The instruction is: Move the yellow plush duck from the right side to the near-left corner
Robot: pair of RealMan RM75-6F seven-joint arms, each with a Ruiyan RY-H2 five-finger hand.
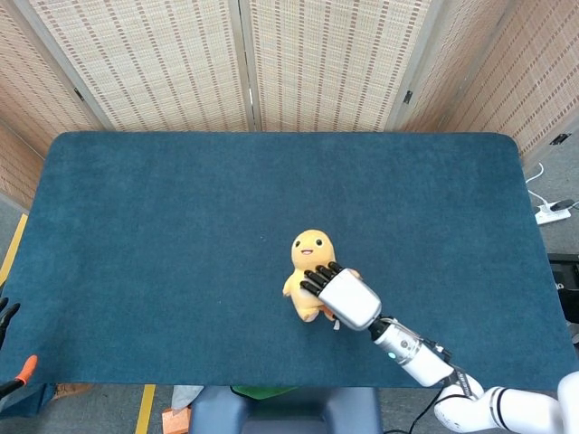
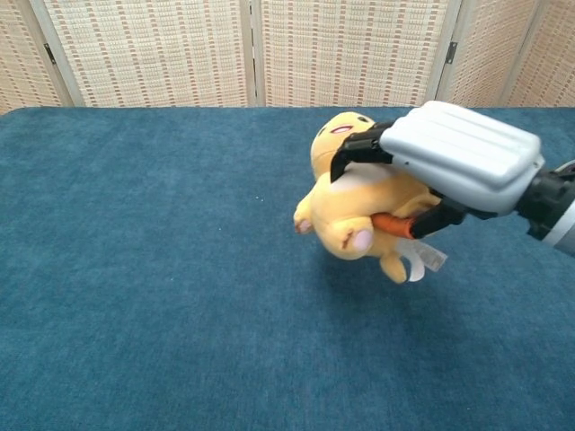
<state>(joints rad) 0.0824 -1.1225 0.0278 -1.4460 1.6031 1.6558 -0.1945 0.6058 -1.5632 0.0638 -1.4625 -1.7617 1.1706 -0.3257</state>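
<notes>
— Where's the yellow plush duck [image 2: 352,212]?

— Lifted off the blue table [image 1: 163,235], over its middle, a bit toward the near edge, face up in the head view.

— What has hold of it?

— The right hand [image 2: 458,160]. Its dark fingers [image 2: 358,147] curl over the duck's body, the orange thumb [image 2: 393,224] presses in from beneath, so the grip is closed tight around the toy.

— And the left hand [image 1: 5,318]?

— Only dark fingertips and the orange thumb show at the head view's left edge; the hand is open.
</notes>
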